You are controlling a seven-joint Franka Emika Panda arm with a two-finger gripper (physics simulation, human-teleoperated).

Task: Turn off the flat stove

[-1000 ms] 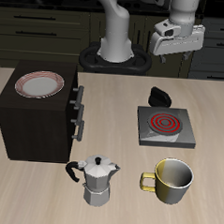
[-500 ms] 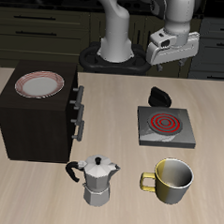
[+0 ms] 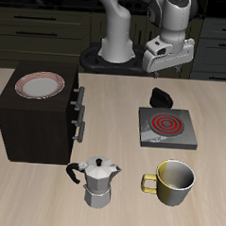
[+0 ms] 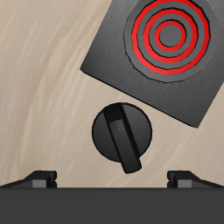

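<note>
The flat stove [image 3: 166,129] is a thin grey square slab on the table with a spiral coil glowing red [image 3: 165,122]. Its small black knob [image 3: 161,96] sits just behind the slab, toward the robot's base. My gripper [image 3: 163,61] hangs high above the knob, open and empty. In the wrist view the stove [image 4: 157,52] with its red coil lies at the upper right, and the round black knob [image 4: 123,136] with its raised bar lies nearly straight below, between my two fingertips [image 4: 40,177], which are spread wide.
A tall dark brown box [image 3: 39,115] with a red-rimmed plate [image 3: 40,85] stands at one side. A silver moka pot [image 3: 100,180] and a yellow mug [image 3: 173,182] stand near the table's front edge.
My gripper has moved sideways toward the table's middle and slightly lower, and has turned, now standing over the knob. Nothing on the table has moved.
</note>
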